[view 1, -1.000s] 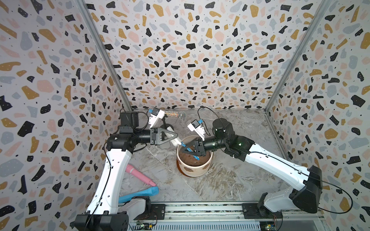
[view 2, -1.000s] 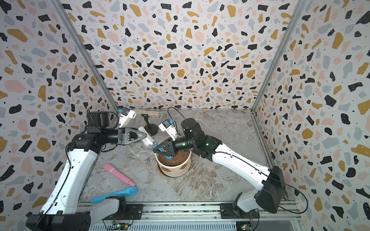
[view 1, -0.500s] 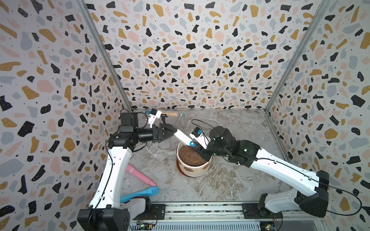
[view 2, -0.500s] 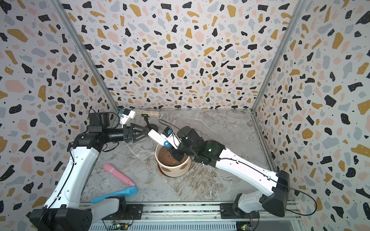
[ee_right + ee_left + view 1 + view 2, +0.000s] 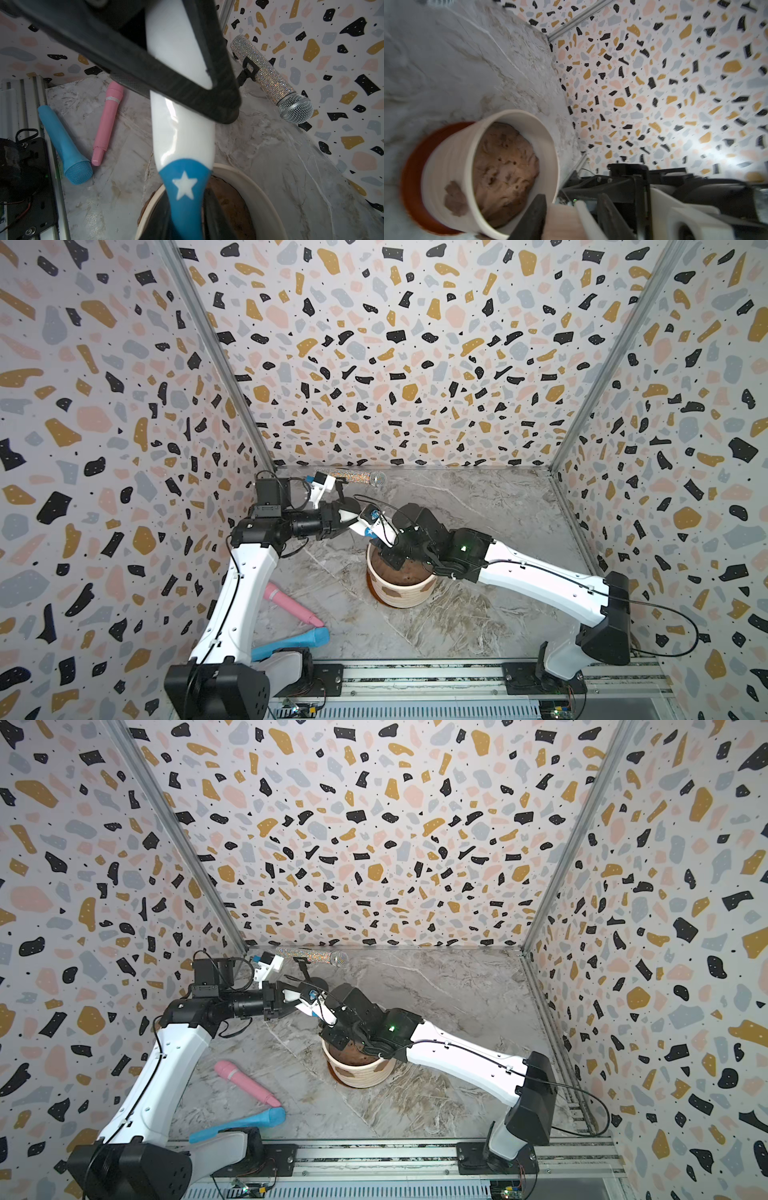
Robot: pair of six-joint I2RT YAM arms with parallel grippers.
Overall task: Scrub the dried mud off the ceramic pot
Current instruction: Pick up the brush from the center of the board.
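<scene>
Mid-air handover: drop risk.
The left pincer and right pincer both pinch the white-handled, blue-ended brush; a mistimed release could drop it into the cream ribbed ceramic pot mid-counter, with the brown dried mud unscrubbed.

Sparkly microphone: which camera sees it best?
The right wrist view: the glittery silver microphone looks big and sharp there, mesh head and black clip clear. In both top views the microphone is small and far off. The left wrist view shows just a sliver of its mesh head.
</scene>
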